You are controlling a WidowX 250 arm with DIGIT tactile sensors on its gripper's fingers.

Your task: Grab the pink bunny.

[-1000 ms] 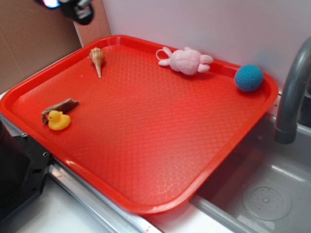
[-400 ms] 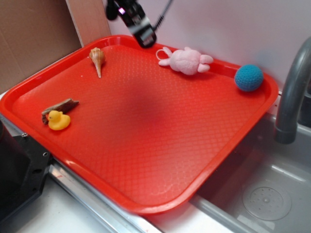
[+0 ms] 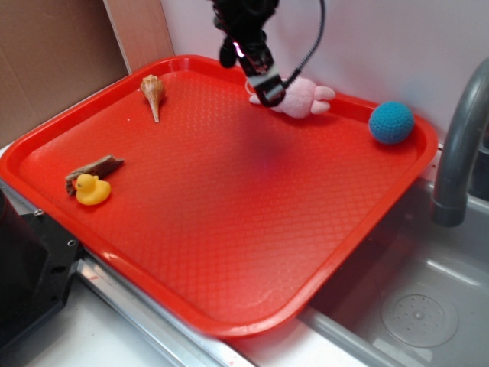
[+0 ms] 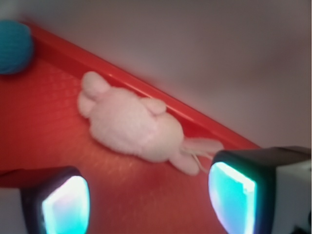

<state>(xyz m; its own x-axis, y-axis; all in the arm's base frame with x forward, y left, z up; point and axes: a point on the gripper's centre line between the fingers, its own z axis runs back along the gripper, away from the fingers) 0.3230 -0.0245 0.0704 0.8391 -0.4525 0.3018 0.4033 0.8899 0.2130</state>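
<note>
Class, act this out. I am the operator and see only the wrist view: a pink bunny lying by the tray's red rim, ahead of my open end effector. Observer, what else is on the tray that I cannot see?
Observer: A yellow duck sits at the near left of the tray, far from the bunny.
Operator: Is anything beside the duck?
Observer: A brown stick lies just behind it, touching it or nearly so.
Operator: And outside the tray?
Observer: A grey faucet rises on the right, past the blue ball.
</note>
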